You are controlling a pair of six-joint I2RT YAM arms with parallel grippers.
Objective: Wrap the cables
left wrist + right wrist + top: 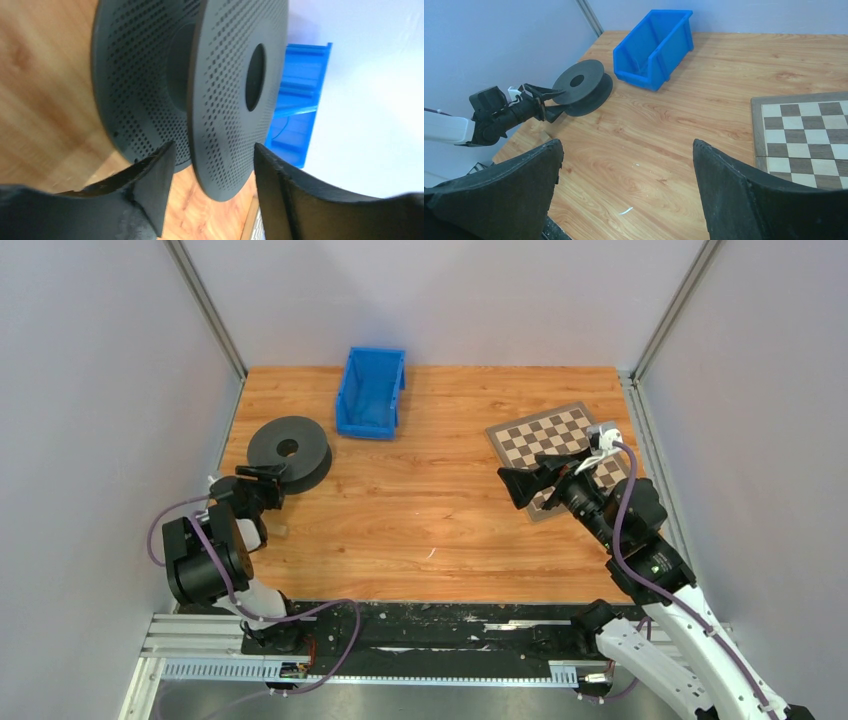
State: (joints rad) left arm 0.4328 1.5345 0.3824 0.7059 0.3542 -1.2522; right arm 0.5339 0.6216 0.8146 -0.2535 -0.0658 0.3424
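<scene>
The spool lies flat on the table close to its left edge, with the hole in its top flange facing up. The left gripper reaches it from the near side. Its jaws are spread and straddle the rim of the top flange, one finger at the gap between the two flanges and the other on the flange's outer face. Whether either finger touches the flange cannot be told. The bin stands at the far edge, left of the middle and just beyond the spool, with its open front toward the near side. The cable cannot be made out for certain. The left wrist view shows a thin dark curved line inside the bin that may be it, and the other views show nothing of it. The chessboard lies flat near the right edge, toward the far right corner, turned at an angle to the table's sides. The right gripper hangs above the chessboard's near left corner and points toward the left edge. Its jaws are spread wide with nothing between them. A small white fleck lies on the wood near the middle of the near edge, well apart from everything else.
</scene>
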